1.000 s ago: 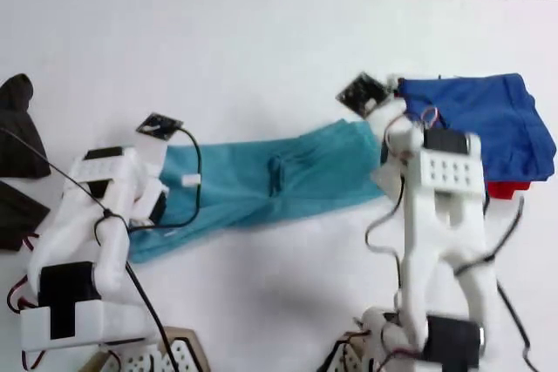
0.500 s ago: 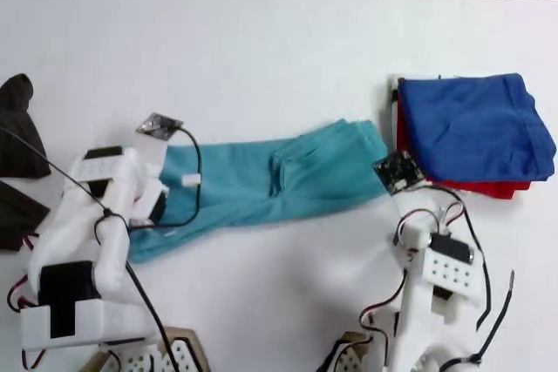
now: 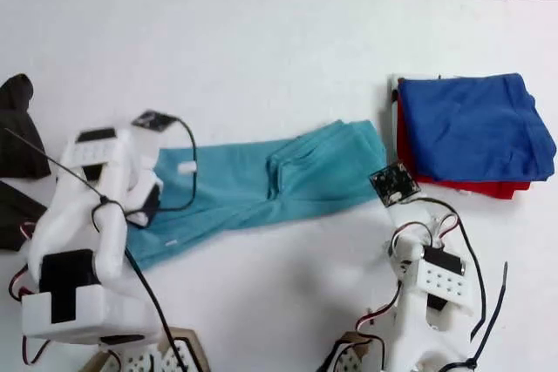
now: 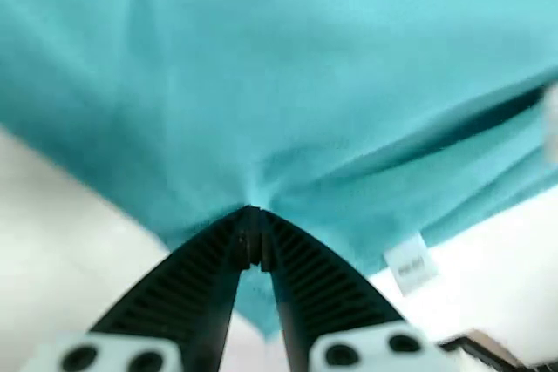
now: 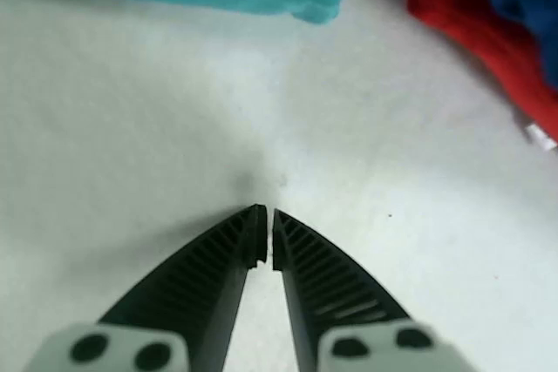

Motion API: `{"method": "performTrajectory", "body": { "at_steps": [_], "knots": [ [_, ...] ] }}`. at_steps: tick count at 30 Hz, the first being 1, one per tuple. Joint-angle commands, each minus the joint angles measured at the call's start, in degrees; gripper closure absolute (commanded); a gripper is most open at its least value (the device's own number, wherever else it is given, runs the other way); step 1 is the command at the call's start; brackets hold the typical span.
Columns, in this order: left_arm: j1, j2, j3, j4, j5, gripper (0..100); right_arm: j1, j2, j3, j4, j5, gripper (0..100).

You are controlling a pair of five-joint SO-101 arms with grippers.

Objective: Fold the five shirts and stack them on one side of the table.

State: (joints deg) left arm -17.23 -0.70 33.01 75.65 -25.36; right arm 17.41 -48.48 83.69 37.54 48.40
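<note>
At the near edge of the white table (image 3: 261, 41), the right arm has pulled back. One second ago it reached out over the right end of the long teal cotton shirt (image 3: 261, 185); now it stands folded close to its base. The right gripper (image 5: 266, 237) is closed with nothing between the jaws and hangs over bare table, a little apart from the teal shirt's right end. I judge that its part in this fold is finished for the moment.

Toward the near left corner, the left arm has shifted only slightly. The left gripper (image 4: 253, 241) is clenched on a pinch of the teal shirt's left end, and the cloth puckers at its tips. The shirt lies as a narrow band across the middle of the table, folded lengthwise but not yet into a packet.

Farther, by the right edge, a folded blue shirt (image 3: 475, 124) lies on a folded red shirt (image 3: 488, 187). At the left edge lies dark cloth (image 3: 16, 128), perhaps the remaining shirts.
</note>
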Motion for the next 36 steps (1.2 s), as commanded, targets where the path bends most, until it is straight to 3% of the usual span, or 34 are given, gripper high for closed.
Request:
{"method": "performTrajectory", "body": {
  "at_steps": [1,5,9,18,22,36],
  "knots": [
    [-0.70,-0.79,-9.63,7.82,0.53,97,0.22,-1.54,-0.18,-1.01,0.53,97.8],
    [-2.02,-0.44,-18.95,13.54,5.45,94,0.31,-1.54,-0.18,-1.01,0.44,97.8],
    [-4.66,-0.26,-19.65,12.48,8.35,80,0.40,-1.54,-0.09,-1.01,0.44,97.8],
    [-8.00,-0.35,-14.90,8.79,9.49,80,0.40,-1.54,0.00,-1.71,0.44,97.8],
    [-8.26,-0.26,-10.95,6.24,15.03,79,0.40,-1.54,0.00,-1.71,-2.02,97.8],
    [-13.10,-0.26,-4.35,-5.27,15.47,73,0.48,-1.54,-0.18,-1.80,-3.08,97.8]
  ]
}}
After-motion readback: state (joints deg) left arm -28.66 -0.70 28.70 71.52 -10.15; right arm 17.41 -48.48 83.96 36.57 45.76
